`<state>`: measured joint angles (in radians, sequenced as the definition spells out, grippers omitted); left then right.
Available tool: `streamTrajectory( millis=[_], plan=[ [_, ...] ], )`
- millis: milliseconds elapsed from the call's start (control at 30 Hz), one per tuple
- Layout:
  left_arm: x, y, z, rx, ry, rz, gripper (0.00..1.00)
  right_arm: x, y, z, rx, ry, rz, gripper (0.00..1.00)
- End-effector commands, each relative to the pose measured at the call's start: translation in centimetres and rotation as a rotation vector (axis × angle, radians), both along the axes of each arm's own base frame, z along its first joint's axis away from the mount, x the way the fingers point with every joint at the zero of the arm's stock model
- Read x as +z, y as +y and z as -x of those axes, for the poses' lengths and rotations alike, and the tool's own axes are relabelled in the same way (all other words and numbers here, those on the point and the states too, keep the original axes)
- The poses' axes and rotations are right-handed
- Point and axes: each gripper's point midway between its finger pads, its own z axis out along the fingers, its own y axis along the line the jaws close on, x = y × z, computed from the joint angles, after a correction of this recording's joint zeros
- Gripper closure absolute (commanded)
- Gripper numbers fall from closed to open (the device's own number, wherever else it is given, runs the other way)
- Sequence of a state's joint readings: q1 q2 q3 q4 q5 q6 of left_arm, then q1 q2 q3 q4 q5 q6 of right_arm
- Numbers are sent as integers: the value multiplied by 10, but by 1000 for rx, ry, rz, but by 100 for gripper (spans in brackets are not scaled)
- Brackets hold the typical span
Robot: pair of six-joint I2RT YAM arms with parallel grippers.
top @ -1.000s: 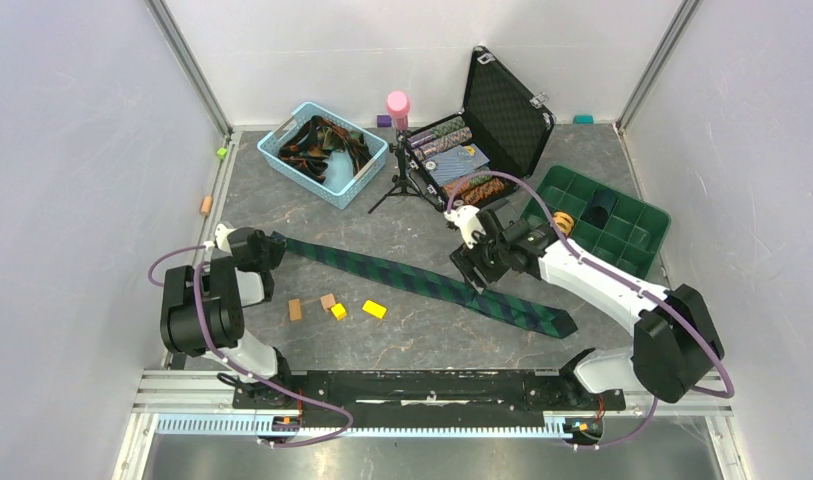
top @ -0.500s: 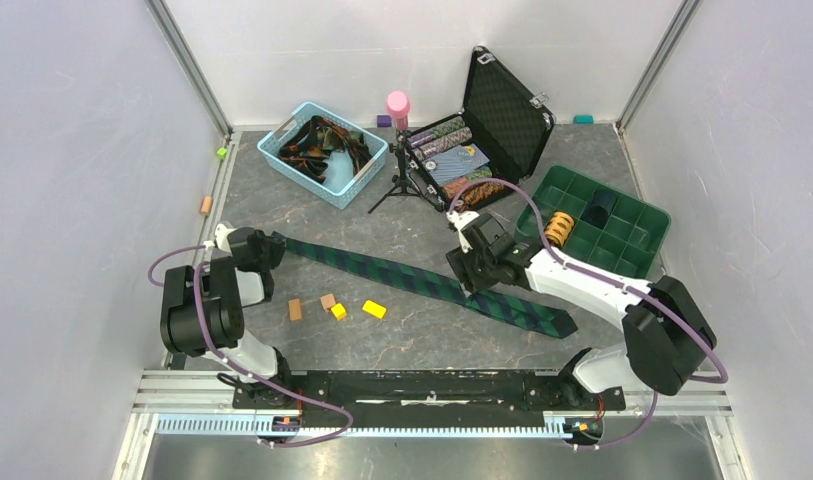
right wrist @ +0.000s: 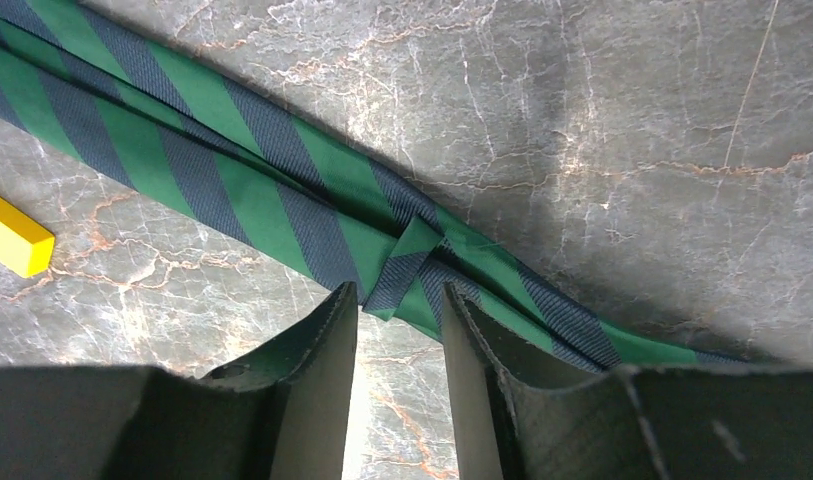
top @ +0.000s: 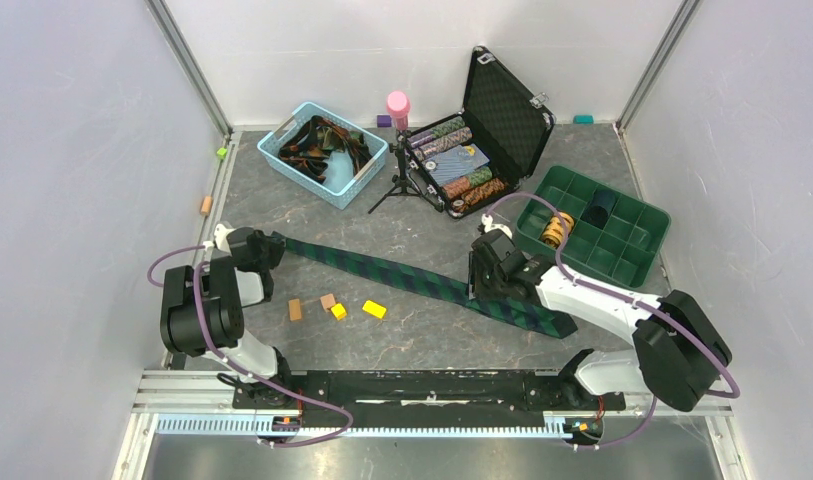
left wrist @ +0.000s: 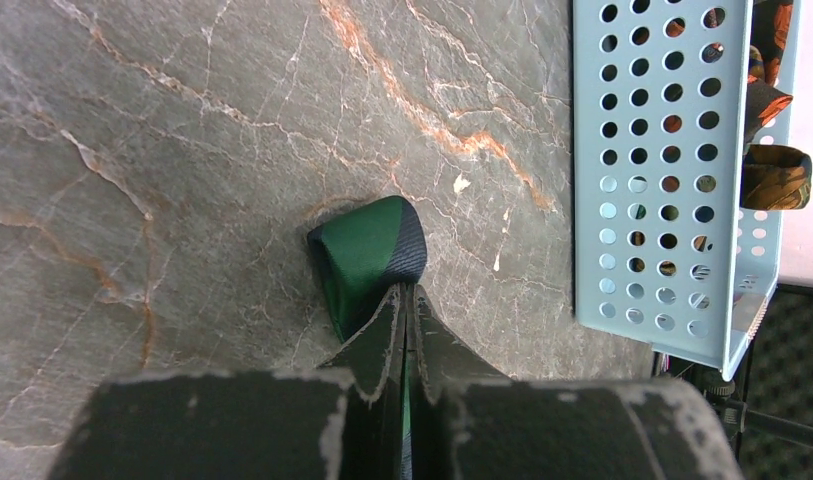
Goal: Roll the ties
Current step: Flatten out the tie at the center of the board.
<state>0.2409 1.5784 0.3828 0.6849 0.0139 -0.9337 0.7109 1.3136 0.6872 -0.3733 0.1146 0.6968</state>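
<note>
A long green-and-navy striped tie (top: 402, 277) lies diagonally across the table from left to lower right. My left gripper (top: 274, 245) is shut on its narrow left end; in the left wrist view the folded end (left wrist: 367, 250) sticks out past the closed tips of the left gripper (left wrist: 404, 295). My right gripper (top: 479, 285) is down over the tie's right part. In the right wrist view the right gripper (right wrist: 399, 292) is open with a narrow gap, its tips at the near edge of the tie (right wrist: 232, 170), where a small fold sits between them.
A blue basket (top: 367, 170) with several other ties stands at the back left. A small tripod (top: 398, 185), an open black case (top: 502, 115) and a green tray (top: 632, 240) stand behind and right. Small orange and yellow blocks (top: 374, 309) lie near the tie.
My right gripper has moved down onto the tie, and its jaws have narrowed. The left gripper has held still on the narrow end.
</note>
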Motion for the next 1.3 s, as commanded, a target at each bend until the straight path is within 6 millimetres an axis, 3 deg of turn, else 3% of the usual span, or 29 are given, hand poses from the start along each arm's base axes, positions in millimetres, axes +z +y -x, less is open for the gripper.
streamTrajectory(
  millis=[0,367,567,633,767,967,1267],
  plan=[
    [13,4,-12,0,-60,-4,94,6,8,-10,-64,-30,-62,58],
    [14,6,-10,9,-83,10,85,-12,8,-7,-68,8,-56,60],
    [14,10,-6,39,-108,30,81,-22,1,-7,-83,13,-25,67],
    [15,11,-5,46,-117,35,80,-24,-3,-6,-91,10,-12,75],
    [17,11,-4,42,-134,37,78,-23,-13,-8,-131,-15,5,100],
    [41,2,-6,2,-288,40,65,-22,-48,-3,-211,3,98,100],
    [75,-18,-20,-64,-477,204,62,-11,-130,16,-452,36,327,100]
  ],
)
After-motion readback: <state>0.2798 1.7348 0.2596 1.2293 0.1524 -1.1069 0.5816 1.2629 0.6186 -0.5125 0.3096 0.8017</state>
